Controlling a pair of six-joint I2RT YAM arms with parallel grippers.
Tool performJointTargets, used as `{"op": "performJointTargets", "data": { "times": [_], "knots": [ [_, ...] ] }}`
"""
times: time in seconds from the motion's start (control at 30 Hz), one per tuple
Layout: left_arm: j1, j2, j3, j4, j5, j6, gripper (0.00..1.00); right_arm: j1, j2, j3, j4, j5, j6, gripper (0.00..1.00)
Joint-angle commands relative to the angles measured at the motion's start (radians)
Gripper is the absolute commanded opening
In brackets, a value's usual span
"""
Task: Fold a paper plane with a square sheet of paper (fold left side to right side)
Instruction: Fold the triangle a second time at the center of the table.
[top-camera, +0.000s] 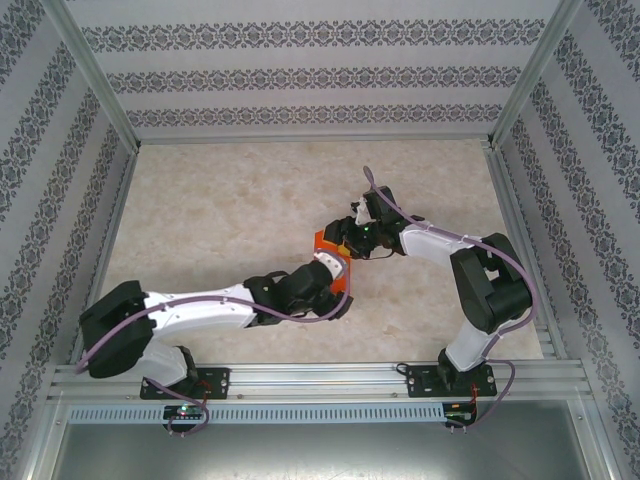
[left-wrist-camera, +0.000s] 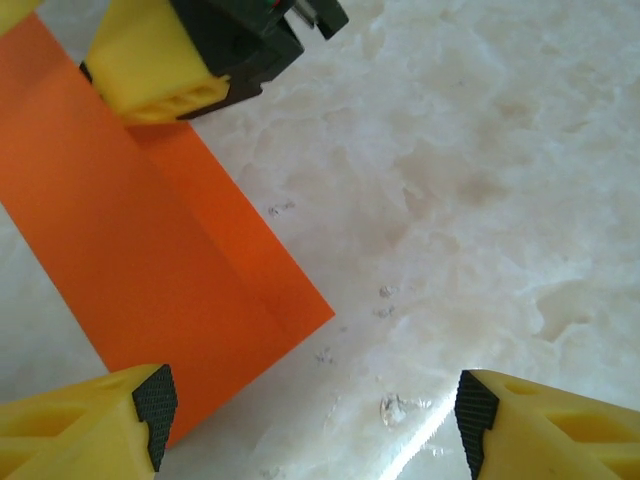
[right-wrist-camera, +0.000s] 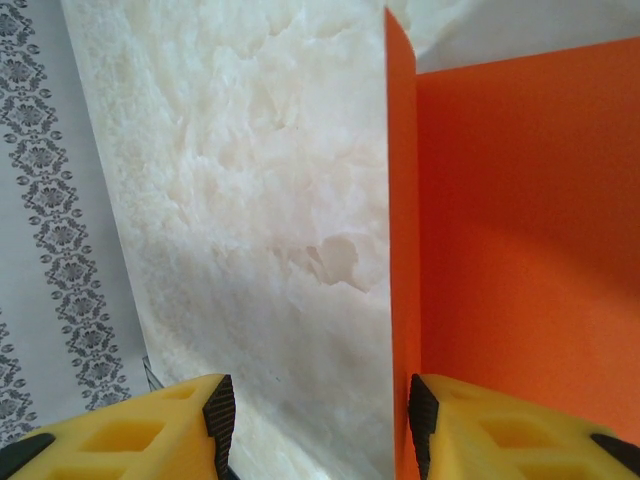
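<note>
Yellow-fingered left gripper (left-wrist-camera: 315, 415) hangs wide open at bottom of frame, holding nothing. Upper left lies the bright orange square sheet of paper (left-wrist-camera: 150, 260), already doubled into a strip, no dart yet. Right gripper (right-wrist-camera: 320, 425) stands half-open, one finger seemingly pinning it, gripping nothing.

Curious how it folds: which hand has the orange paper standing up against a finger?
The right hand: a flap of the orange paper stands upright against one finger. The left hand is open over the table.
</note>
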Motion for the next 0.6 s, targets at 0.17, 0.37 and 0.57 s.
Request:
{"op": "performJointTargets", "data": {
  "times": [0.17,0.37,0.57],
  "knots": [
    [-0.054,0.185,0.187,-0.225,-0.228,-0.021,0.79,-0.012,0.016,0.021,-0.038,-0.015,-0.024,0.51],
    [-0.058,0.24,0.215,-0.24,-0.214,-0.025,0.78,-0.011,0.018,0.024,-0.038,-0.012,-0.024,0.51],
    [-0.061,0.256,0.206,-0.231,-0.198,-0.029,0.71,-0.011,0.023,0.029,-0.04,-0.007,-0.026,0.51]
  ]
}}
